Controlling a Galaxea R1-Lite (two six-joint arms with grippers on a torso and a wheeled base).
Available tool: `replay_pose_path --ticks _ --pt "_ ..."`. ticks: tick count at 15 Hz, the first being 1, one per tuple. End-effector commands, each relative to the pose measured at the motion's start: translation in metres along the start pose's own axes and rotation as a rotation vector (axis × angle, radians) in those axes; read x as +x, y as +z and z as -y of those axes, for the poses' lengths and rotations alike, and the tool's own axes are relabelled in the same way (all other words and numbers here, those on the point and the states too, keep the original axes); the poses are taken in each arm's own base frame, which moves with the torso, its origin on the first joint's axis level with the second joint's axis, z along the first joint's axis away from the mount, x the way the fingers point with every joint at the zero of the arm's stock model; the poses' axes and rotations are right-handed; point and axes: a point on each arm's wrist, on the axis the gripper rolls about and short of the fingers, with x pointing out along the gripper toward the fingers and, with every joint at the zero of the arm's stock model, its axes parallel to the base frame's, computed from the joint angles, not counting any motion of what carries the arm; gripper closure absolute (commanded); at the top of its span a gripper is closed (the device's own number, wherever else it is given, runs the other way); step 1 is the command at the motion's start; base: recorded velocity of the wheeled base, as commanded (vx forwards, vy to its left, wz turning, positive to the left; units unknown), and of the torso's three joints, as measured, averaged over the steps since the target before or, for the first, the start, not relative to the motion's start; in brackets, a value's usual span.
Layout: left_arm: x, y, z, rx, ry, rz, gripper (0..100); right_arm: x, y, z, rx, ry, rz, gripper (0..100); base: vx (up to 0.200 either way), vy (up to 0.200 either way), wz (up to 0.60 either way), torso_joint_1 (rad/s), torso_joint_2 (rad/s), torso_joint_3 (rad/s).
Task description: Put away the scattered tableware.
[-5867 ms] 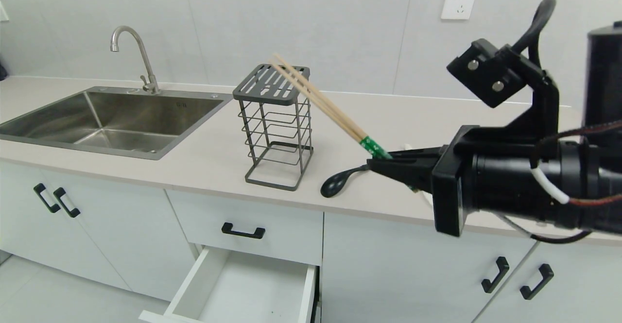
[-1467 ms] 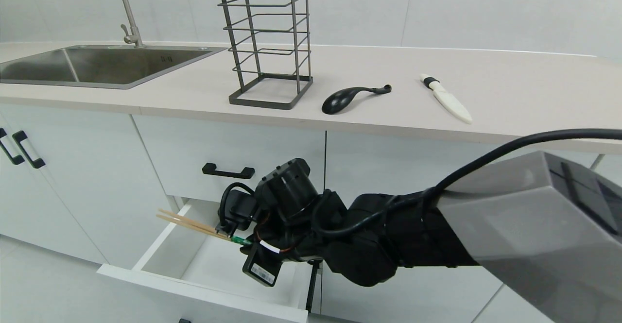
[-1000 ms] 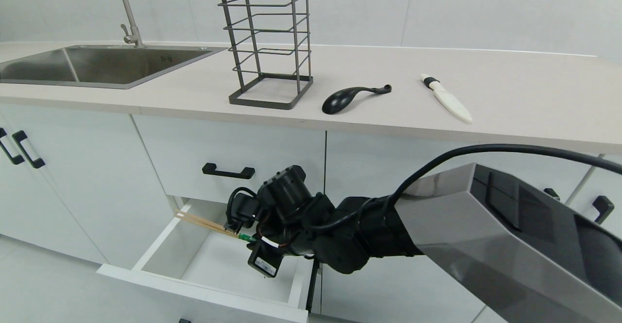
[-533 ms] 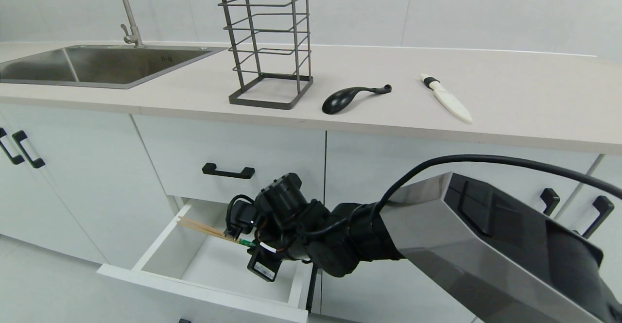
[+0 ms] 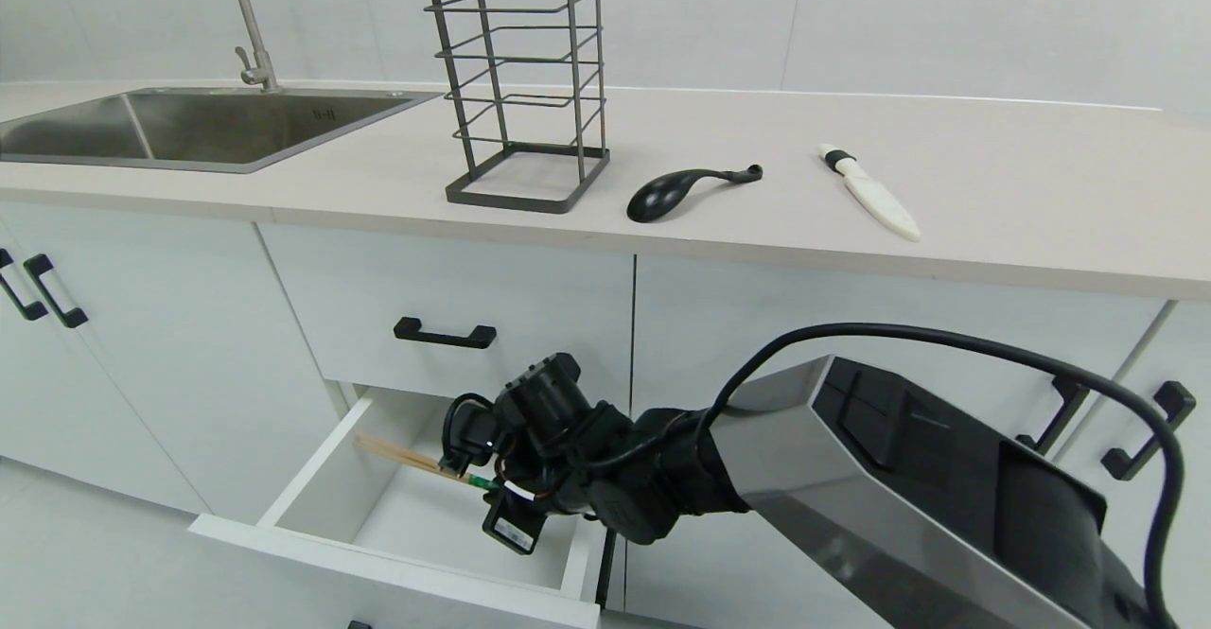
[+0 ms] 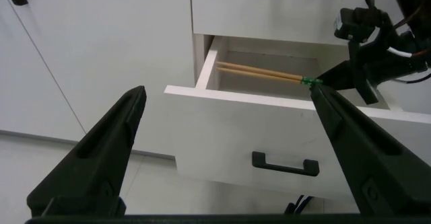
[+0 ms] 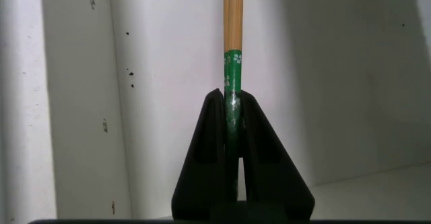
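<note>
Eyes on chopsticks (image 5: 409, 457): lower middle of head frame, tips slanting down inside open drawer (image 5: 307, 478), not yet lying on its floor by my read. Right hand (image 5: 473, 478) clamped on green-banded end, pair sticking out leftward from it. Step in hand: stowing chopsticks. Next for me: lower a touch, let go, back out without snagging drawer wall. Left hand (image 6: 227, 93) spread wide, holding nothing, facing drawer front. Black spoon (image 5: 667, 192), white knife (image 5: 870, 192) wait on tabletop (image 5: 993, 184), upper right.

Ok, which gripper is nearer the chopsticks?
Right. The right gripper holds the chopsticks by their green end in the open drawer; the left gripper hangs outside the drawer front, apart from them.
</note>
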Motion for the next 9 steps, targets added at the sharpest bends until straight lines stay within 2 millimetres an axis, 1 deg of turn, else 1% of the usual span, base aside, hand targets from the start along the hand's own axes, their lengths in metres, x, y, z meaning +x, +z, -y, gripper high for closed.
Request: replay_pose_path --ticks 1,2,4,7,9 --pt "0.000 0.000 0.000 0.000 0.001 -0.001 0 0.007 -0.006 -0.002 0.001 0.007 -0.016 100 0.000 0.000 0.00 0.000 0.00 0.000" --pt "0.000 0.000 0.000 0.000 -0.001 -0.001 0 0.012 -0.009 -0.002 0.003 0.012 -0.031 100 0.000 0.000 0.00 0.000 0.00 0.000" --pt "0.000 0.000 0.000 0.000 -0.001 -0.001 0 0.013 -0.008 -0.002 0.005 0.020 -0.060 100 0.000 0.000 0.00 0.000 0.00 0.000" --pt "0.000 0.000 0.000 0.000 0.001 -0.001 0 0.022 -0.007 -0.010 -0.003 0.042 -0.091 100 0.000 0.000 0.00 0.000 0.00 0.000" --pt "0.000 0.000 0.000 0.000 0.001 -0.001 0 0.025 -0.007 -0.010 -0.003 0.043 -0.091 100 0.000 0.000 0.00 0.000 0.00 0.000"
